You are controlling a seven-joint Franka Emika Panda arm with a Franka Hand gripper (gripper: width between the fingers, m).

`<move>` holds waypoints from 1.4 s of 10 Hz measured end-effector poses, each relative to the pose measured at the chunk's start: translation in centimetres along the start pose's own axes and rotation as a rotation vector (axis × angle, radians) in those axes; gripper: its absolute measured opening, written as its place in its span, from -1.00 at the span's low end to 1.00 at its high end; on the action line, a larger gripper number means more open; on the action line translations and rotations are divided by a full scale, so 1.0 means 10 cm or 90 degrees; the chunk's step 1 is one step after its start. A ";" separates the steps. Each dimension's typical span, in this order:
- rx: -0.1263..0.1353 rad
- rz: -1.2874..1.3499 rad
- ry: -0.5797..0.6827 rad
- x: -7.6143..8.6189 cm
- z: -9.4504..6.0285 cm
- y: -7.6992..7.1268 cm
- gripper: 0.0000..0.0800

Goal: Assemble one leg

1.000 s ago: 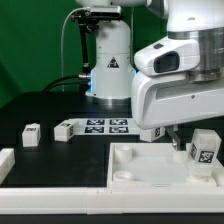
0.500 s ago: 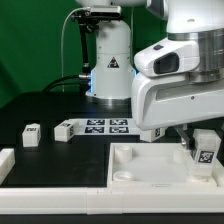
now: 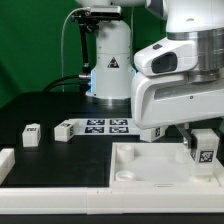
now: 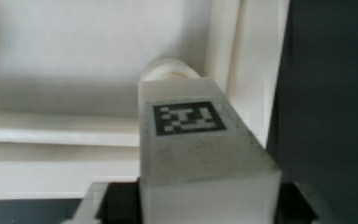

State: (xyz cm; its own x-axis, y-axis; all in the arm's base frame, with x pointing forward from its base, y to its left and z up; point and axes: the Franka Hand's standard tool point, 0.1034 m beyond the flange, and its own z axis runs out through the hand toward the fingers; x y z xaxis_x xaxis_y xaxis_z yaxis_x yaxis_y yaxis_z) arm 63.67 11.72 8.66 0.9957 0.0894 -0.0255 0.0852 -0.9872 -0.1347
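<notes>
My gripper (image 3: 203, 132) is shut on a white leg (image 3: 204, 148) with a black-and-white tag on its side. It holds the leg upright over the corner of the white tabletop (image 3: 140, 168) on the exterior view's right. In the wrist view the leg (image 4: 201, 150) fills the middle between my dark fingers (image 4: 115, 203). Its far end sits at a round corner socket (image 4: 165, 70) beside the tabletop's raised rim (image 4: 250, 60). Whether the leg's tip is inside the socket is hidden.
Two loose legs (image 3: 32, 135) (image 3: 65, 130) lie on the dark table at the exterior view's left. The marker board (image 3: 108, 125) lies behind the tabletop. Another leg (image 3: 152, 133) shows under the arm. A white part (image 3: 5, 160) sits at the left edge.
The held leg now stands straighter over the tabletop corner. The loose parts have not moved.
</notes>
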 end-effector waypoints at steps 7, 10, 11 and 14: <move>0.004 0.593 0.064 -0.01 0.00 0.03 -0.23; 0.015 0.895 0.061 -0.03 0.00 0.04 -0.23; 0.020 0.939 0.057 -0.04 0.01 0.04 -0.23; 0.022 0.896 0.055 -0.04 0.01 0.01 0.00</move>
State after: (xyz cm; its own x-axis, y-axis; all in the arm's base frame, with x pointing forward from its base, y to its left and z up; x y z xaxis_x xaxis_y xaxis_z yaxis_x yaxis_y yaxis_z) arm 63.30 11.58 8.53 0.2450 -0.9647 -0.0969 -0.9684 -0.2387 -0.0720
